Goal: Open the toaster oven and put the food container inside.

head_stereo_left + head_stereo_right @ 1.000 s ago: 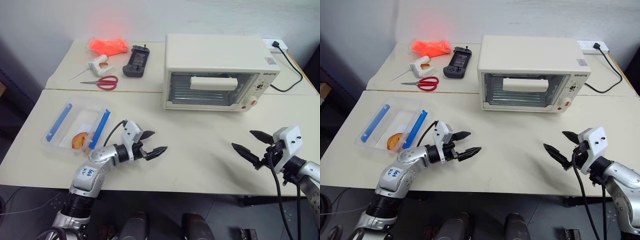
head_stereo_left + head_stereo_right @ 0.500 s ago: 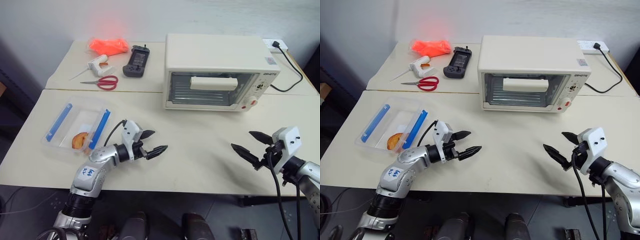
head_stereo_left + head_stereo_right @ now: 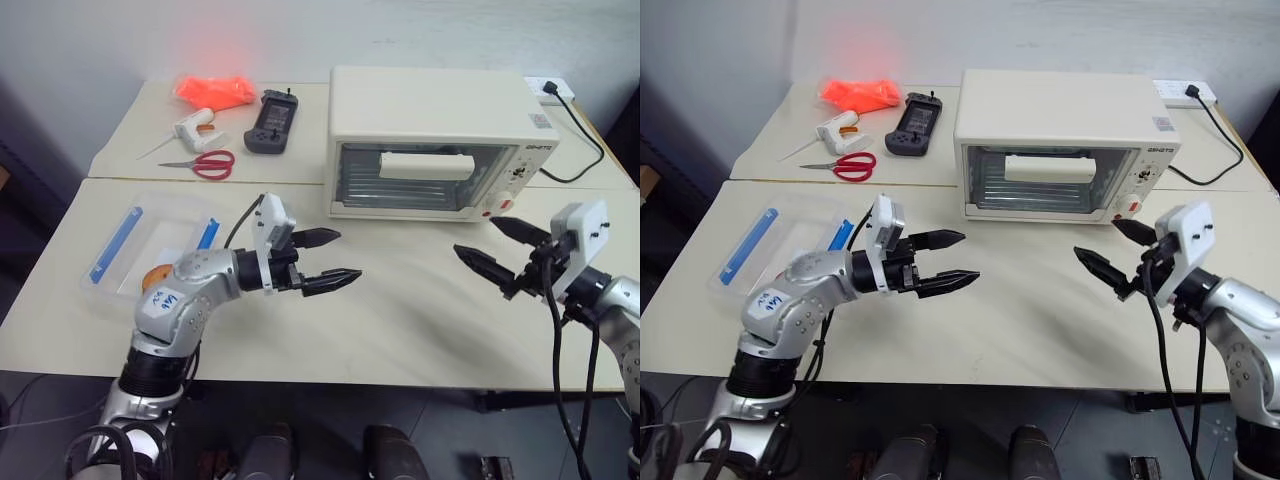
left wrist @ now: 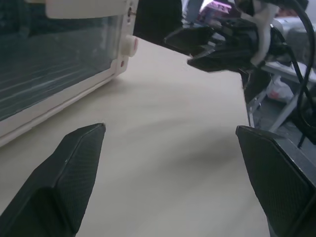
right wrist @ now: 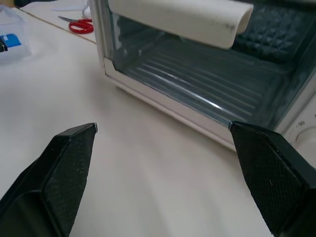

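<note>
A cream-white toaster oven (image 3: 440, 140) with a red button (image 3: 490, 213) sits behind a clear food container (image 3: 150, 245) with blue clips, near red-handled scissors (image 3: 205, 164) and an orange bag (image 3: 214, 92).

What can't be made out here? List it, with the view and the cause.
- food container: its near right end, eye views, hidden behind the left arm.
- toaster oven: knob markings, eye views, too small to read.
- toaster oven's top and far side: wrist views, cut off by the frame edge.
</note>
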Motion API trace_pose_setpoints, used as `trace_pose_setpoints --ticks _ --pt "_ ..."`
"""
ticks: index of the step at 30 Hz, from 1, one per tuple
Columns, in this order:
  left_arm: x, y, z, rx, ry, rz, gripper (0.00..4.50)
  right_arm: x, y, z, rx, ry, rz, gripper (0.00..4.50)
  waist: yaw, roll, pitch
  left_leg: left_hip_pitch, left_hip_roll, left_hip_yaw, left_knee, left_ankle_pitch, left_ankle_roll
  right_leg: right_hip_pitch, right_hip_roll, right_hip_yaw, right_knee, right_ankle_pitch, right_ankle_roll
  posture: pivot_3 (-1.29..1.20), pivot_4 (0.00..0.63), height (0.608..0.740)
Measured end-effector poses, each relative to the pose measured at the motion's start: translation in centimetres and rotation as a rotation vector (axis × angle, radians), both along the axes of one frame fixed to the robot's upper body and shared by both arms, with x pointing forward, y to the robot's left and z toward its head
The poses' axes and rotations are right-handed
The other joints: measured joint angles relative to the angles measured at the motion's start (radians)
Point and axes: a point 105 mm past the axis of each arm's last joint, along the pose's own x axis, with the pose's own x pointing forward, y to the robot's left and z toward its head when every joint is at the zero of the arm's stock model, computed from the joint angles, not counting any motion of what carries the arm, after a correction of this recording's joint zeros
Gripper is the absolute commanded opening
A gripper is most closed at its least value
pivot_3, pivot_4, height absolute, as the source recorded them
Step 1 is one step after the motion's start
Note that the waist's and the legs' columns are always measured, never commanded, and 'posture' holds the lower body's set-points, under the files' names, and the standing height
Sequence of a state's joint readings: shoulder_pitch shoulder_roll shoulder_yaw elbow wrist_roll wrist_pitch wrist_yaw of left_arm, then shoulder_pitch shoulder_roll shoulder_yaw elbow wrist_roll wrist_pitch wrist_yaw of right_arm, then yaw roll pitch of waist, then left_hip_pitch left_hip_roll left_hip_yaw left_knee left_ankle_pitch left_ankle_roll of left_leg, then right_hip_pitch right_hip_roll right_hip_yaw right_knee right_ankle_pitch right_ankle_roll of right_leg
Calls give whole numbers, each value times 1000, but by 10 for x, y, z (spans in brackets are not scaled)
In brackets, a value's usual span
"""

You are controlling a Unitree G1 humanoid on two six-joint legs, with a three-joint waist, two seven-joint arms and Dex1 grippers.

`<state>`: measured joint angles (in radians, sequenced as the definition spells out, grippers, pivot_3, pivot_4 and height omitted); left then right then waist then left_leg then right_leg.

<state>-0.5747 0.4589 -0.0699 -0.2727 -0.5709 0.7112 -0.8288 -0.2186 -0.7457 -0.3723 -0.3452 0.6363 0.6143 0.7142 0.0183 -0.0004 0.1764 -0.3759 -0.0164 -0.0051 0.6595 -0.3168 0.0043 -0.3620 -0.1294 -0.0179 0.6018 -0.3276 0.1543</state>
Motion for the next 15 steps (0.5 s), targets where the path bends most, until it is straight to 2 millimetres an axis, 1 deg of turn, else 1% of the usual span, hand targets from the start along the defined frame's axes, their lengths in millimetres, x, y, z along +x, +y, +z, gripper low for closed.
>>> trace_pose_setpoints --ticks 2,4,8,10,12,15 --pt "-4 1 17 27 -73 -29 4500 8 8 11 2 -20 28 4465 -2 0 1 0 0 0 0 0 0 0 0 0 0 0 0 0 150 740" --pt "-6 5 32 50 -131 -37 4500 16 12 18 -2 -34 36 4465 -2 -1 1 0 0 0 0 0 0 0 0 0 -1 0 0 0 150 740" --pt "-4 25 51 67 -150 -5 4500 31 15 15 -21 -17 30 4465 -5 -1 1 -2 0 0 -1 0 0 -2 0 -1 3 0 0 0 150 740" --pt "1 38 62 73 -155 24 4500 38 17 14 -28 -16 28 4465 -8 -1 1 -7 -1 0 0 0 1 -7 0 -1 5 0 0 0 150 740" --pt "4 48 68 83 -160 41 4500 44 18 15 -36 -20 26 4465 -10 -1 1 -14 -2 -1 4 0 1 -15 0 -1 9 0 0 0 150 740" --pt "8 56 68 95 -154 49 4500 52 15 14 -44 -17 4 4465 -10 -1 1 -15 -4 -2 4 0 1 -15 -1 -3 9 0 0 0 150 740"
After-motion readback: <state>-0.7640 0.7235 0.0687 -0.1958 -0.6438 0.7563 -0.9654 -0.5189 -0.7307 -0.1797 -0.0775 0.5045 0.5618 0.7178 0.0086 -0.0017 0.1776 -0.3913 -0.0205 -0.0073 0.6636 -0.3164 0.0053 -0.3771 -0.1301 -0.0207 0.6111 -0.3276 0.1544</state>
